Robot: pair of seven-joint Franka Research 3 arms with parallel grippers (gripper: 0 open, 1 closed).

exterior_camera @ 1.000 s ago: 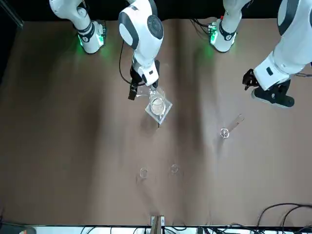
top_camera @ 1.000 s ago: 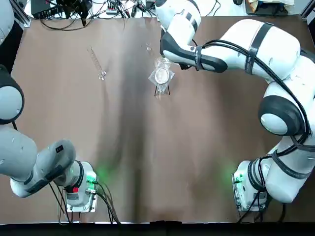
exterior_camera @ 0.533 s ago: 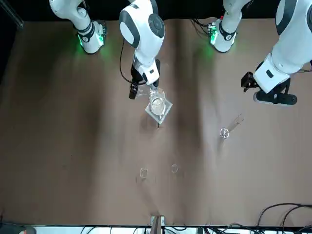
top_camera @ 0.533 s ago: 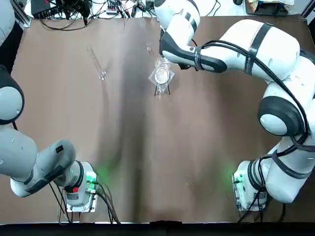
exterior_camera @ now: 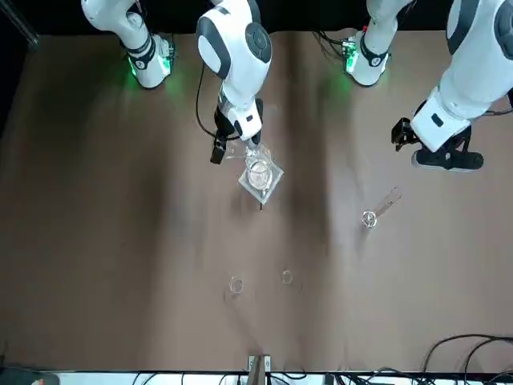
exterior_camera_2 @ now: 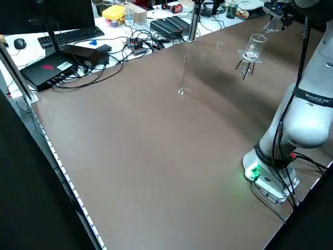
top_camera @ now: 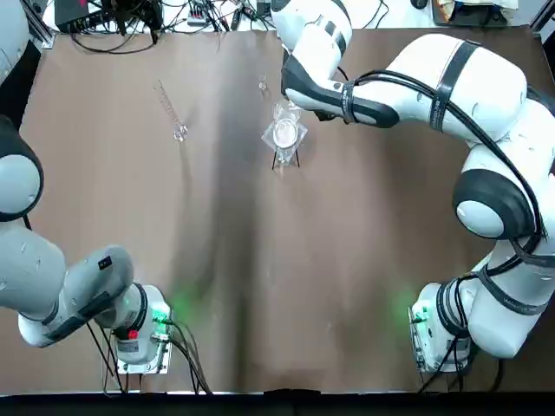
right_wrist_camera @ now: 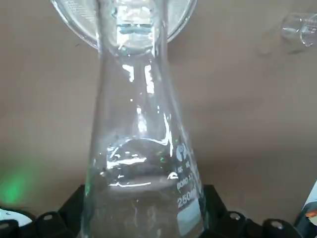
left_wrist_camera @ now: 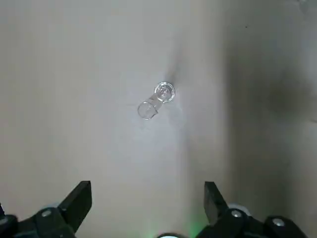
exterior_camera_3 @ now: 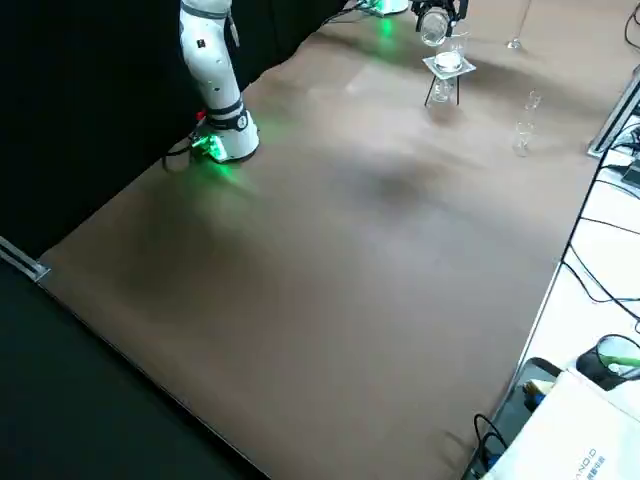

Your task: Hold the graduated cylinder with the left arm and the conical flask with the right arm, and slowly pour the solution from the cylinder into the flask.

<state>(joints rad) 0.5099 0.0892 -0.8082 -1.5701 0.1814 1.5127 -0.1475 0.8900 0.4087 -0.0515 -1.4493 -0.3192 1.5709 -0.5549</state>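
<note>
Standing on brown table [exterior_camera_2: 145, 146], graduated cylinder [exterior_camera_2: 184, 75]

From here I see clear, glossy glass in the conical flask [right_wrist_camera: 143, 148] and the graduated cylinder [left_wrist_camera: 156, 101], smooth matt brown on the tabletop [top_camera: 347, 286], and smooth white shells on my right arm [top_camera: 425, 69].

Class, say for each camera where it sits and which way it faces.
Top: overhead, facing down; both arms.
Front: across the table, facing the robot; both arms.
Left side: raised, looking diagonally down; one arm's base.
Right side: likewise; an arm's base.
Left wrist: at the cylinder; own jaws.
Right wrist: at the flask; own jaws.
Top and front share the cylinder.
</note>
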